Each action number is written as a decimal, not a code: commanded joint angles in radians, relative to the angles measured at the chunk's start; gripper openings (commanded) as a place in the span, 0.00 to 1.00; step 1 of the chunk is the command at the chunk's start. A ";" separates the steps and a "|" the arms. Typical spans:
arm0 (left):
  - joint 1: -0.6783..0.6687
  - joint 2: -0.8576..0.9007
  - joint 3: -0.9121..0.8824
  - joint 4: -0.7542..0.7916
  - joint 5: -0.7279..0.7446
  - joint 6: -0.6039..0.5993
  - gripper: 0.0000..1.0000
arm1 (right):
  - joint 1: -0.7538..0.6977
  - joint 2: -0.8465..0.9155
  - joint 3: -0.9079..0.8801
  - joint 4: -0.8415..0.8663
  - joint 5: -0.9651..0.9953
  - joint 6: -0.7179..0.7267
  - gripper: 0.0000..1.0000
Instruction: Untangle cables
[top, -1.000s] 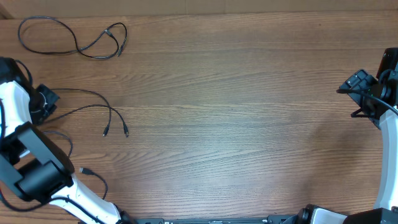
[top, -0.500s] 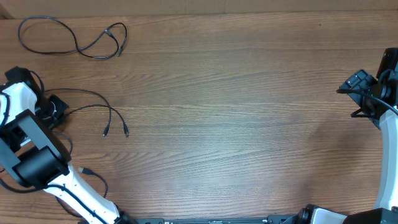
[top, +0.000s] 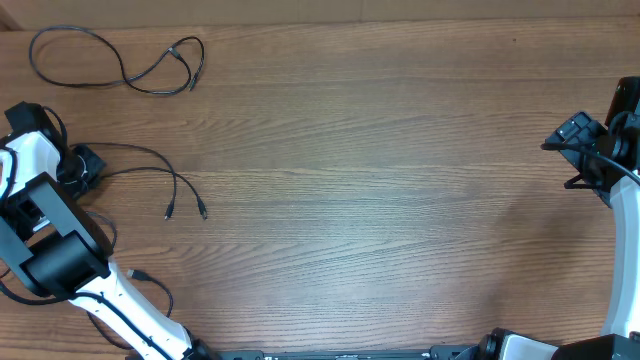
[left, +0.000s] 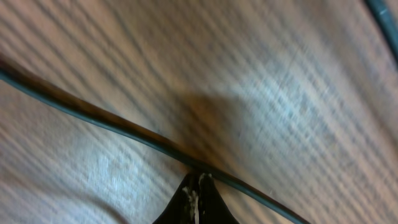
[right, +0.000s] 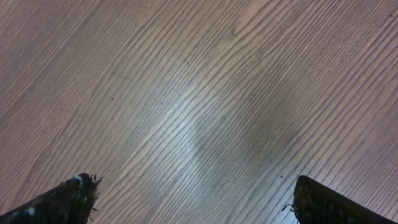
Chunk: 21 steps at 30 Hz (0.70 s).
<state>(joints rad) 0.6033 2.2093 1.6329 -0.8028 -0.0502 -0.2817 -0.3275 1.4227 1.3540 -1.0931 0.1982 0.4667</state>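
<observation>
Wood table (top: 380, 200) with loose cables (top: 178, 177)

Soft even light (mild glare) — left-wrist blur

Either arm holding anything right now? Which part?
Left gripper: jaws shut on nothing, tips over a thin black cable, mid-length, not at an end. Right gripper: open, nothing held.

Brown wooden table top (top: 380, 200) ran with fine darker grain, thin flexible cables (top: 167, 210) were black, robot arm shells (top: 22, 158) white over black joints.
</observation>
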 joint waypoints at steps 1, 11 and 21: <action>0.000 0.072 -0.009 0.030 -0.013 0.021 0.04 | -0.005 -0.002 0.031 0.003 0.010 -0.003 1.00; 0.000 0.064 0.452 -0.269 0.143 0.007 0.04 | -0.005 -0.002 0.031 0.003 0.010 -0.003 1.00; -0.050 0.064 0.682 -0.583 0.484 0.014 0.04 | -0.005 -0.002 0.031 0.003 0.010 -0.003 1.00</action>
<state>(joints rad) 0.5842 2.2799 2.2978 -1.3479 0.2600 -0.2806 -0.3275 1.4227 1.3540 -1.0935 0.1986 0.4671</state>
